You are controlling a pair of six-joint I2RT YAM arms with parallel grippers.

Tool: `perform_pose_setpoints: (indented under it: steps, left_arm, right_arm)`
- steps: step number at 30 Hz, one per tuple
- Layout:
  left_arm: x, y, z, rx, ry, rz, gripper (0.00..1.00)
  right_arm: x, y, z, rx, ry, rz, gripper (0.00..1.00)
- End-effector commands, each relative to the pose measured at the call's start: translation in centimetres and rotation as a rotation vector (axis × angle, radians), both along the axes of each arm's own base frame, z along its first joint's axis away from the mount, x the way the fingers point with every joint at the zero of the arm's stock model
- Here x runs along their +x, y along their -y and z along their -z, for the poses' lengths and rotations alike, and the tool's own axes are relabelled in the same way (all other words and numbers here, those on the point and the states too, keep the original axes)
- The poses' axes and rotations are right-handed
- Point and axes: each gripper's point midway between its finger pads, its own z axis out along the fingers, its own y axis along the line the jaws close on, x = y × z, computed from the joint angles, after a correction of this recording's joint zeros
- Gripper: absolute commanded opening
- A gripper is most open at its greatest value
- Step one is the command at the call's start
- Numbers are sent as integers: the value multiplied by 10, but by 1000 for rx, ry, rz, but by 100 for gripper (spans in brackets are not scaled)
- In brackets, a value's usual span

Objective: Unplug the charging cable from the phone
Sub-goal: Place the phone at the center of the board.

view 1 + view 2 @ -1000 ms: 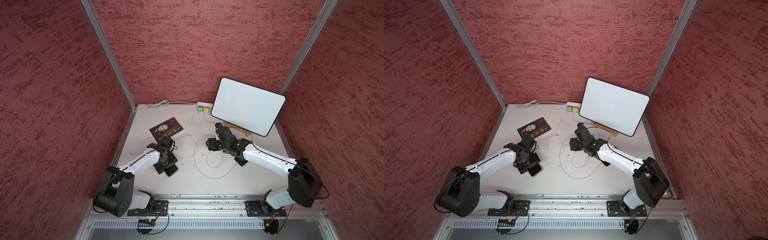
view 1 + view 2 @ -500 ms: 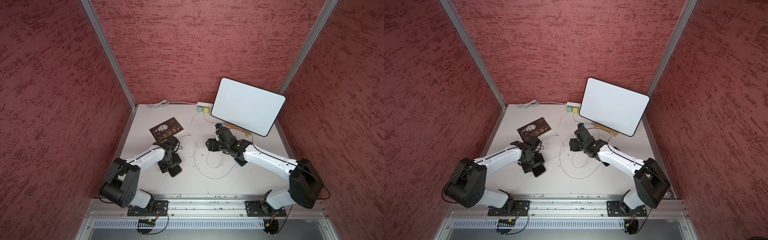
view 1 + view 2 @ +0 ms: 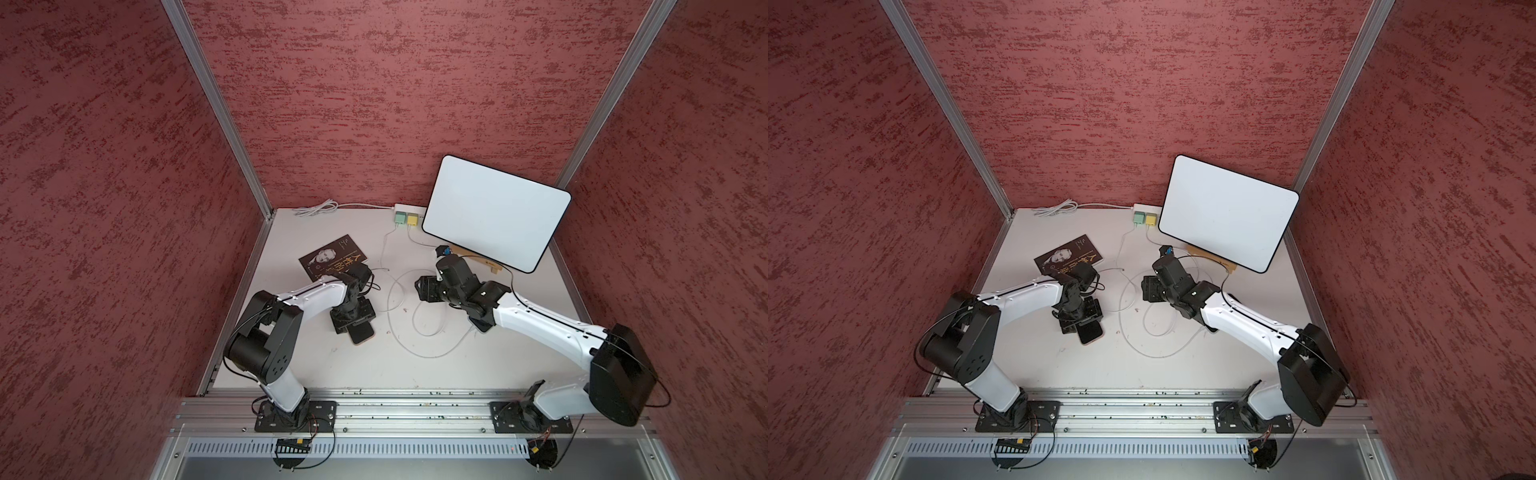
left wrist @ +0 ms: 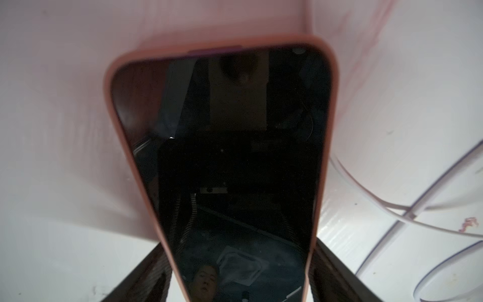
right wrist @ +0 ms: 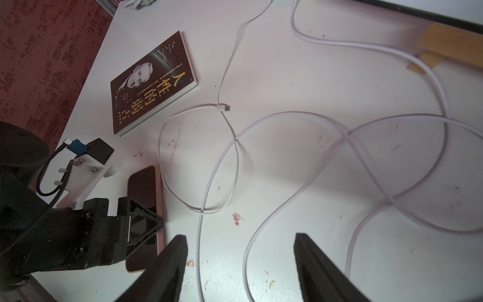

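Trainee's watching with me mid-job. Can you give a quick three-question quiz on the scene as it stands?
1. True or false: the white cable plug lies loose, apart from the phone.
2. The right gripper holds: A the plug, B the phone, C nothing.
3. Fill in: the left gripper has a finger on either side of the ____.
Key: 1 true; 2 C; 3 phone.

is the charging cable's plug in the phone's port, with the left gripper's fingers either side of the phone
No: the plug lies loose on the table beside the book, apart from the phone, as the right wrist view shows. The left gripper does straddle the phone.
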Motion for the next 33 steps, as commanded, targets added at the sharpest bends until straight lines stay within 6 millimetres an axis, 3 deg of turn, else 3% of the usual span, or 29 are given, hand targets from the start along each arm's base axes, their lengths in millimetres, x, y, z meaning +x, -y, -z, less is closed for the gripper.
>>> perform_pose_setpoints:
  steps: [1, 15, 33]
  left_arm:
    - [11, 5, -12, 17, 40, 57, 57]
    - [-19, -32, -15, 113, 24, 44, 57]
    - [-19, -42, 3, 131, -20, 63, 58]
  right_arm:
    - [0, 2, 2, -3, 11, 21, 70]
    - [-1, 3, 6, -12, 11, 15, 70]
    - [-4, 8, 11, -23, 4, 30, 70]
